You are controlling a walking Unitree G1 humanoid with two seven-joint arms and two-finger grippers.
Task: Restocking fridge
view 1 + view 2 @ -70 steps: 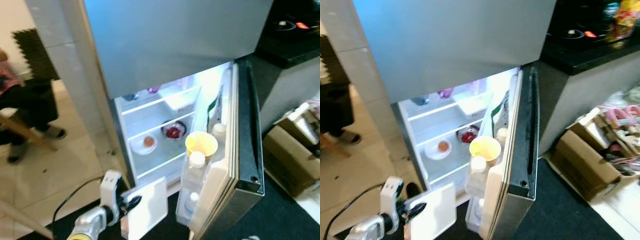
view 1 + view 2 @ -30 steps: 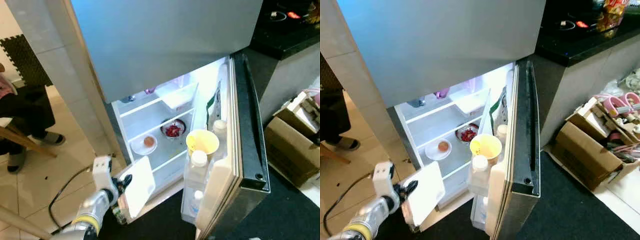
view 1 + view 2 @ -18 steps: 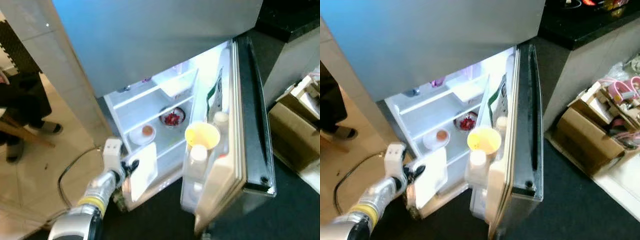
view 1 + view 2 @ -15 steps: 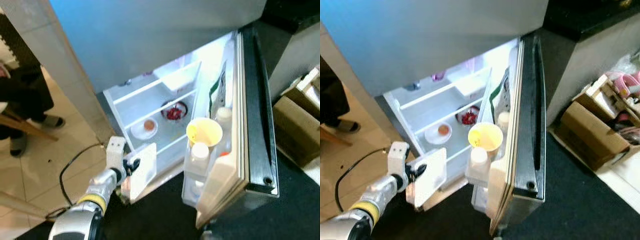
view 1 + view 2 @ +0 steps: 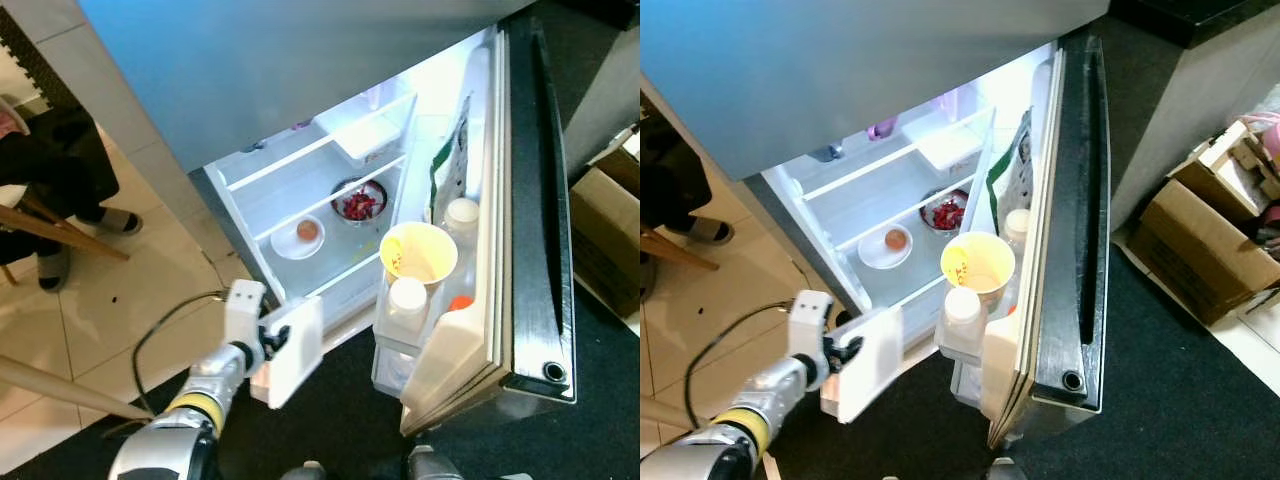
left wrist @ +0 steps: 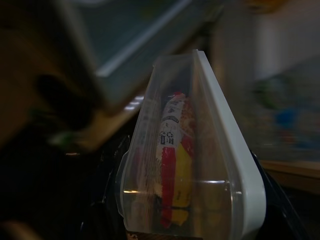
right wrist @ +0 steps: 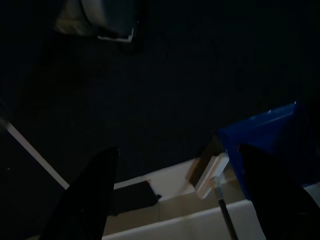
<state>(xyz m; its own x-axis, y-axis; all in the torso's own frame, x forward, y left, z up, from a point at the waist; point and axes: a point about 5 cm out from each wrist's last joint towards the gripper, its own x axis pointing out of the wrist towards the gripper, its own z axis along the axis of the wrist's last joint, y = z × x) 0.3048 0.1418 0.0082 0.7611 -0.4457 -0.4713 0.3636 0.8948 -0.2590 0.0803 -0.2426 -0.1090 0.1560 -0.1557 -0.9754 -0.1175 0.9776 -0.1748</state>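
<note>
You've got the left gripper (image 5: 268, 338) at about 7 o'clock in the head view, closed on a clear lidded container (image 5: 292, 350), held on edge just in front of the fridge's (image 5: 300, 90) lower compartment. Left wrist cam shows the container (image 6: 187, 150) close up w/ a red-and-yellow packet (image 6: 172, 160) standing inside it. The right gripper (image 7: 175, 195) hangs idle over dark floor, fingers spread wide, nothing held.

Step in hand, as I judge it: carrying the container to a shelf, not yet placed. It sits lower than the open shelf front, near the bottom edge of the compartment.

Next move calls for lifting it and levelling it flat, then pushing in toward 12 o'clock onto free shelf space. Watch the door (image 5: 520, 200) at 3 o'clock: its bins are crowded w/ a yellow cup (image 5: 418, 253) and a white-capped bottle (image 5: 407, 300), so keep the container left of them.

Further in, at about 12 o'clock, the middle shelf has a small plate (image 5: 300, 237) w/ an orange item on it, and beside it a bowl of red food (image 5: 358, 200). A white tray (image 5: 368, 135) sits on the shelf above. A seated person's legs (image 5: 60, 190) show at 10 o'clock; a cardboard box (image 5: 1200, 240) lies at 3 o'clock.

Vs 2.3 s ago: head cam has moved closer and looks steeper down, so the whole scene shifted. The container was then already on edge and close to the fridge; now it's still on edge, right at the opening.
</note>
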